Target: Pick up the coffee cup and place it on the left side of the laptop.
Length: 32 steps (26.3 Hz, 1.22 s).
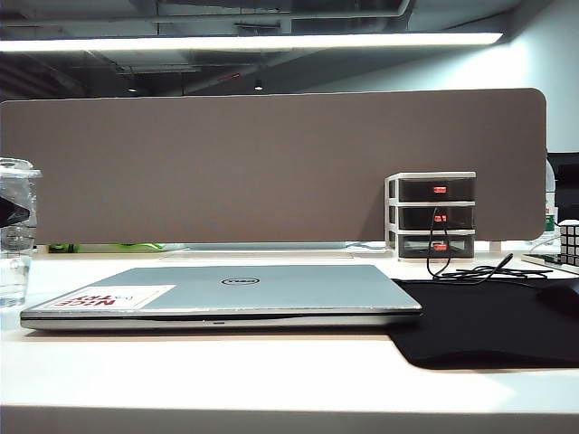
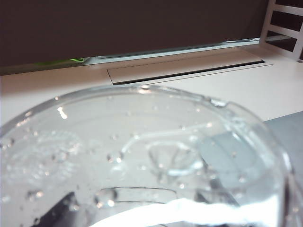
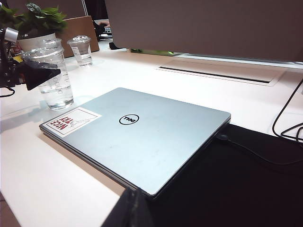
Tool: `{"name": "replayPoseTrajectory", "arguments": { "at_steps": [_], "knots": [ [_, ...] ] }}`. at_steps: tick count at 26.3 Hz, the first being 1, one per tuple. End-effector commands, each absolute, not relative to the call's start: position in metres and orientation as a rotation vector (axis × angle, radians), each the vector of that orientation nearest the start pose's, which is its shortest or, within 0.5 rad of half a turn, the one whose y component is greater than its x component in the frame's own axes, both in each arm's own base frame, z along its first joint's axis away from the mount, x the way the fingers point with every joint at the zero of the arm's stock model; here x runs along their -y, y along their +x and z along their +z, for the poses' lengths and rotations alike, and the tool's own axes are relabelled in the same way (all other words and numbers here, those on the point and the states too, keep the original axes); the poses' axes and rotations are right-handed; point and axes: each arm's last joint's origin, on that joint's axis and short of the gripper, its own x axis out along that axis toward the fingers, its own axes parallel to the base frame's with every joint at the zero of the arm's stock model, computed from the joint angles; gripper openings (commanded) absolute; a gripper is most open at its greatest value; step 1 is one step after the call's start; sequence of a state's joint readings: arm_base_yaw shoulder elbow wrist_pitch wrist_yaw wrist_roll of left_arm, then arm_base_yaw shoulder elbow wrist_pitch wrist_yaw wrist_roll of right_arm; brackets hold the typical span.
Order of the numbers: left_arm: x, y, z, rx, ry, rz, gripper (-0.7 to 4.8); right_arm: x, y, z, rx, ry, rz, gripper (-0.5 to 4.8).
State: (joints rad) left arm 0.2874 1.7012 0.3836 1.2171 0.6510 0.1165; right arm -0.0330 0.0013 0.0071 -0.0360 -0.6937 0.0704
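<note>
- The coffee cup (image 3: 53,71) is standing at the left end of the laptop (image 3: 137,137), just beside its stickered corner, on the white desk (image 1: 271,371).
- The left gripper (image 3: 40,75) is part open at the cup's upper wall, black fingers not yet pressing either side.
- The cup is looking light, thin and squashy; its clear tapered plastic is slick, and water droplets are beading under the lid (image 2: 142,156). I judge that a gentle squeeze high on the wall suits it.
- The laptop is lying shut, flat, stiff, matte silver.
- The right gripper (image 3: 128,210) is hanging near the laptop's front edge; it is shut and empty.
</note>
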Motion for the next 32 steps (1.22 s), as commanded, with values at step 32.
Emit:
{"name": "replayPoseTrajectory", "arguments": {
  "at_steps": [32],
  "knots": [
    [-0.05, 0.21, 0.114, -0.161, -0.26, -0.303, 4.57, -0.016, 0.091, 0.161, -0.048, 0.074, 0.683, -0.01]
  ]
}}
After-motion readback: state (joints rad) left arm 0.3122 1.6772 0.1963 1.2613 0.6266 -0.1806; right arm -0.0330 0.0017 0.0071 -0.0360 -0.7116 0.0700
